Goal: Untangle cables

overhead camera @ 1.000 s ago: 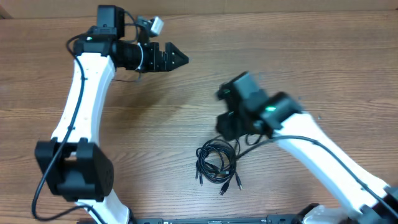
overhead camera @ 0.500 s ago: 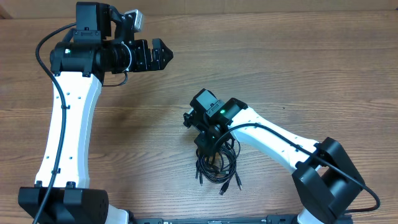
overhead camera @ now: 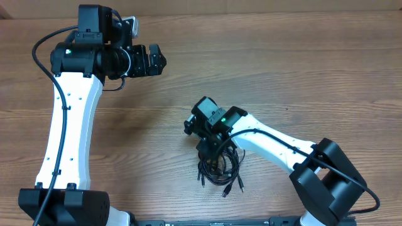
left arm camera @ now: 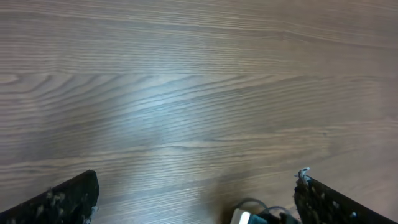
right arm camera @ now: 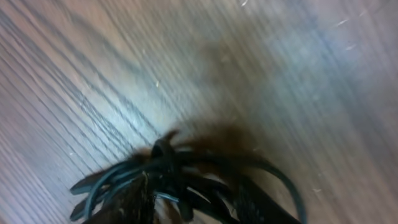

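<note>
Looking down on the wooden worktop (overhead camera: 301, 75), we find the right pincer (overhead camera: 211, 149) pressed down at the top of the cables (overhead camera: 221, 169), a small black bundle of thin loops that spreads out just beyond and below its tip. The plug tips (overhead camera: 225, 192) fan out on the side of the bundle farthest from this pincer. From the right wrist camera the cables (right arm camera: 168, 168) sit directly ahead of the right pincer (right arm camera: 199, 202), knotted into a dark clump. Two blurred dark fingers (right arm camera: 134, 202) stand on either side of the strands. The jaws look partly closed, but the view is too smeared for us to tell whether they grip the cords or only straddle them. The white right arm (overhead camera: 270, 141) runs off behind the pincer, which covers part of the loops from above. The left pincer (overhead camera: 158, 61) hangs well apart from the bundle, with only bare wood between the two. Its jaws stand wide and hold nothing. In its own camera the left pincer (left arm camera: 198, 180) shows one dark finger at each lower corner and plain wood grain ahead. A small white part (left arm camera: 242, 216) with a dark cord peeks in at the bottom edge between them. A thick black cord (overhead camera: 44, 41) loops beside the left arm (overhead camera: 69, 113), behind that pincer.
</note>
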`<state>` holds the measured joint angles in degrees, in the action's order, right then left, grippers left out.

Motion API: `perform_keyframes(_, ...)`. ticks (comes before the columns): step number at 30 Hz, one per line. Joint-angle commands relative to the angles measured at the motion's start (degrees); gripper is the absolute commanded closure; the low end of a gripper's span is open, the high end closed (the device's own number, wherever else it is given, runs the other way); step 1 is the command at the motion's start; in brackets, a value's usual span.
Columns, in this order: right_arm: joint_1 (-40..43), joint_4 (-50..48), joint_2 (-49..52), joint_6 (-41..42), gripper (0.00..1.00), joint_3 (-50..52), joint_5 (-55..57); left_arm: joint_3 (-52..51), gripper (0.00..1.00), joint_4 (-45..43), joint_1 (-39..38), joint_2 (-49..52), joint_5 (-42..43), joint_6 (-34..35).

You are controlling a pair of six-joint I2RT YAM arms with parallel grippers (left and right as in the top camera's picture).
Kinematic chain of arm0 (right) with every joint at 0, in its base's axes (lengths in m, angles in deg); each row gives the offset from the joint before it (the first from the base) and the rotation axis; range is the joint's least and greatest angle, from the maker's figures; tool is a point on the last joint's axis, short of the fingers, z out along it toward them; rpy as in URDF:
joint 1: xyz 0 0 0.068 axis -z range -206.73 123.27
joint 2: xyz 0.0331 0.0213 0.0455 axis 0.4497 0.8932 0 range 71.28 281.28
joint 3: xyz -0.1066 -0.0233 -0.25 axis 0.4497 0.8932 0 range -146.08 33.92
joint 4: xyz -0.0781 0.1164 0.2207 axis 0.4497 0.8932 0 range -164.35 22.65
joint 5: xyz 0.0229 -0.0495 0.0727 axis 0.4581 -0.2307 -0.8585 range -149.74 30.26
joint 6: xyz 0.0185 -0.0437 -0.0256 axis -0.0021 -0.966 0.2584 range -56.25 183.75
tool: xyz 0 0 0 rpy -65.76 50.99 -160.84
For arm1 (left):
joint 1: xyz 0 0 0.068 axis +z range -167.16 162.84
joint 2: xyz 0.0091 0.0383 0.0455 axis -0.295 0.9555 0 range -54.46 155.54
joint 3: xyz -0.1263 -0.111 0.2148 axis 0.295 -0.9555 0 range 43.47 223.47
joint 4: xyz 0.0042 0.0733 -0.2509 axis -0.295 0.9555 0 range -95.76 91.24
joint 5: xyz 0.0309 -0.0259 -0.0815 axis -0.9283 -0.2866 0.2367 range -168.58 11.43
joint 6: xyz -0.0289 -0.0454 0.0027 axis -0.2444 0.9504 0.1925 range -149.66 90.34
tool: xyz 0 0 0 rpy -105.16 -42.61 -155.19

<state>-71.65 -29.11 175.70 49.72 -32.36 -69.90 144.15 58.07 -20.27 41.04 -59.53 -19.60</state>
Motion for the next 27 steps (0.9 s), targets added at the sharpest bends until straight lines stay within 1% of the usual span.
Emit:
perform_keyframes(1, -2.34, -1.20, 0.24, 2.03, 0.57, 3.80, -1.11, 1.16, 0.00, 0.31, 0.83, -0.37, -6.56, 3.72)
perform_keyframes(3, -3.30, -1.57, 0.24, 2.05, 0.57, 4.48, -1.09, 1.16, 0.00, 0.33, 1.36, -0.37, -6.56, 3.74)
perform_keyframes(4, -4.31, -2.75, 0.24, 2.36, 0.60, 5.27, -1.09, 1.16, 0.00, 0.61, 1.79, -0.37, -6.58, 3.72)
perform_keyframes(5, -4.90, -3.85, 0.24, 2.51, 0.82, 5.88, -1.09, 1.16, 0.00, 0.90, 2.03, -0.37, -6.56, 3.72)
perform_keyframes(6, -5.35, -5.62, 0.24, 3.85, 0.96, 6.64, -0.83, 1.16, 0.00, 1.22, 2.14, -0.37, -6.58, 3.69)
perform_keyframes(10, -5.55, -8.20, 0.07, 6.91, 0.96, 6.47, 1.42, 1.16, 0.00, 2.29, 2.47, -0.37, -7.63, 3.61)
perform_keyframes(13, -4.81, -6.97, -0.76, 9.81, 0.96, 2.95, 3.61, 1.16, 0.00, 2.45, 2.51, -0.37, -8.26, 3.21)
perform_keyframes(15, -3.82, -2.12, -3.45, 12.87, 0.96, -5.01, 7.15, 1.16, 0.00, 2.62, 2.54, -0.37, -10.58, 3.26)
perform_keyframes(17, -3.54, 1.62, -5.55, 14.10, 0.96, -11.32, 9.73, 1.16, 0.00, 2.91, 2.89, -0.37, -12.09, 3.28)
perform_keyframes(20, -3.08, 7.74, -8.41, 14.71, 0.96, -22.64, 12.72, 1.16, 0.00, 3.26, 4.24, -0.37, -12.20, 3.26)
perform_keyframes(24, -0.61, 14.14, -11.37, 18.38, 0.96, -37.16, 15.54, 1.16, 0.00, 3.82, 6.25, -0.37, -12.20, 3.21)
perform_keyframes(27, 1.51, 16.28, -13.22, 18.88, 0.96, -44.78, 17.09, 1.16, 0.00, 4.42, 7.69, -0.37, -12.20, 1.49)
